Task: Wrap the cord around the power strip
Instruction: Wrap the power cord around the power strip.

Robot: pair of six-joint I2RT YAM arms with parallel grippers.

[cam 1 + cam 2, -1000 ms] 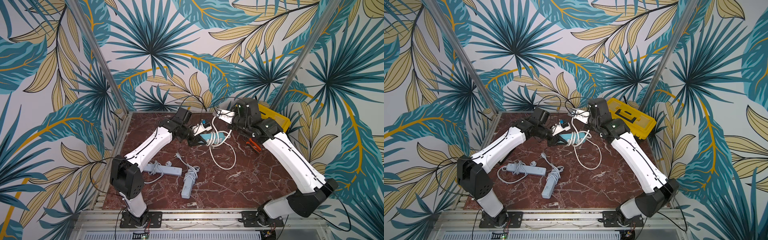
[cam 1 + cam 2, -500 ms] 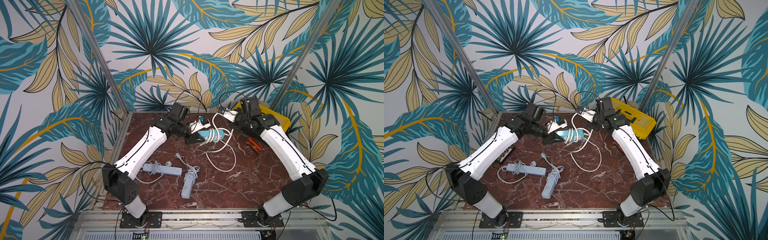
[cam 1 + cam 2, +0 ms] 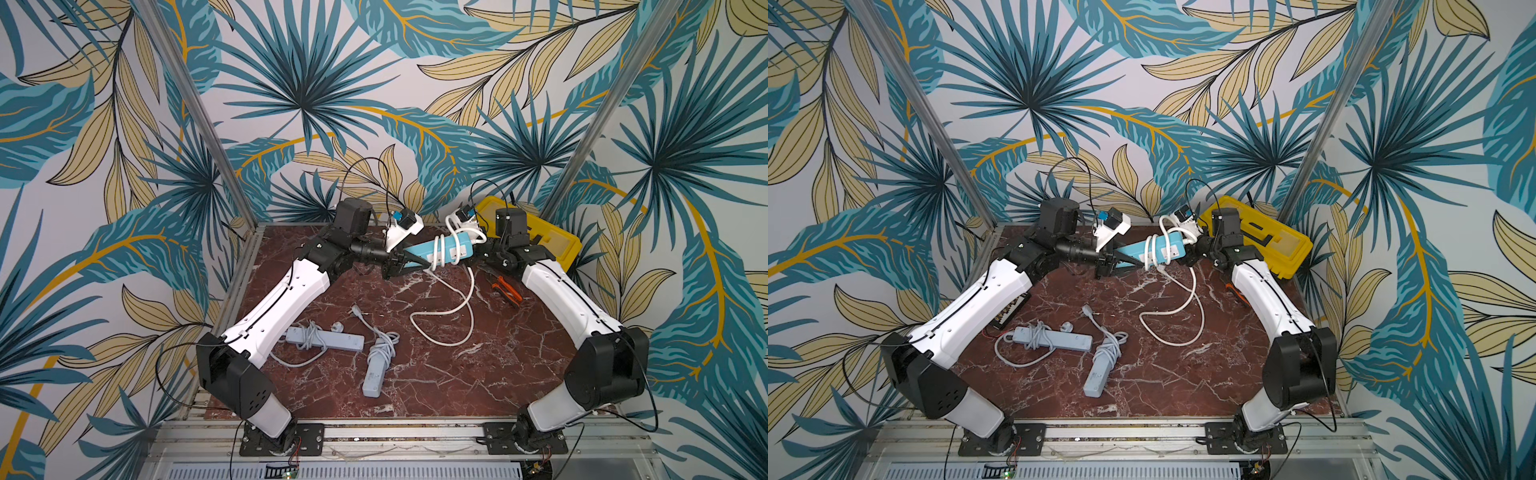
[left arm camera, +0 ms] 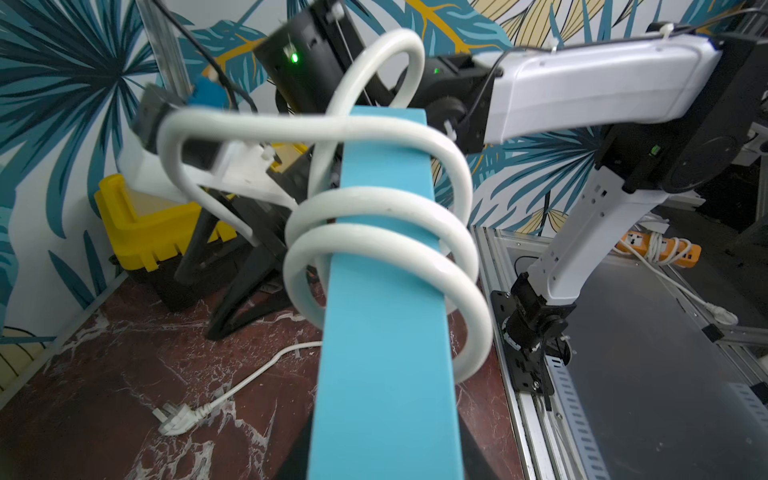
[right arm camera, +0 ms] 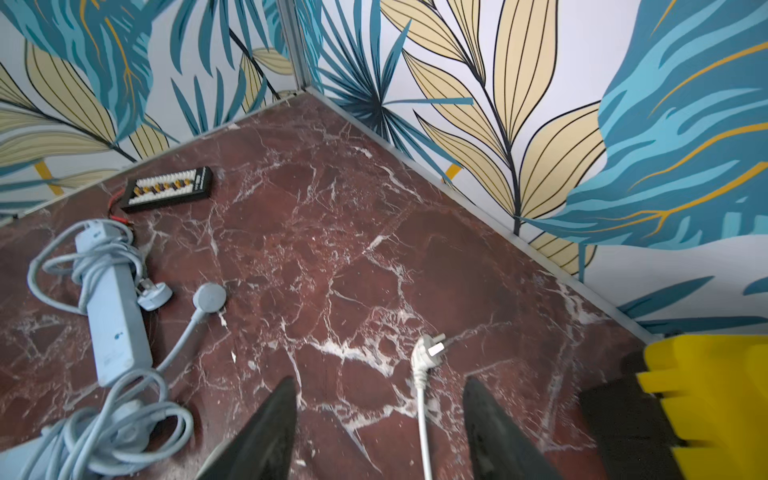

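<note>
Power strip (image 3: 451, 245): sky-blue bar with a paler socket face along one side, as both top views show (image 3: 1173, 245). It is held off the marble table (image 3: 436, 386), roughly level.

- Left gripper (image 3: 415, 262) is clamped on one end of the strip. The bar runs straight out from its fingertips toward the right gripper (image 3: 482, 254).
- Right gripper is just off the strip's far end. Its wrist view shows the fingers (image 5: 270, 419) spread wide with nothing between them, only the plug, its lead and the table beyond.

Cord (image 4: 374, 199): thick, white, glossy.

- From the left wrist camera, two loose turns lie side by side about mid-length on the strip (image 4: 386, 332).
- A third, looser turn sits farther from the left gripper.
- One loop stands proud past the strip's far end, close to the right gripper.
- The turns are uneven and not pulled flat.
- Slack drops from the coils to the table and lies in a wide open curl below the right gripper (image 3: 467, 305).
- Plug (image 5: 428, 351): white, flat on the marble just ahead of the right gripper's fingertips, its lead running back between them.

Nearer the left arm's base lie two grey power strips (image 3: 324, 338) with their cords already bundled round them. A yellow case (image 3: 557, 245) sits behind the right gripper.
</note>
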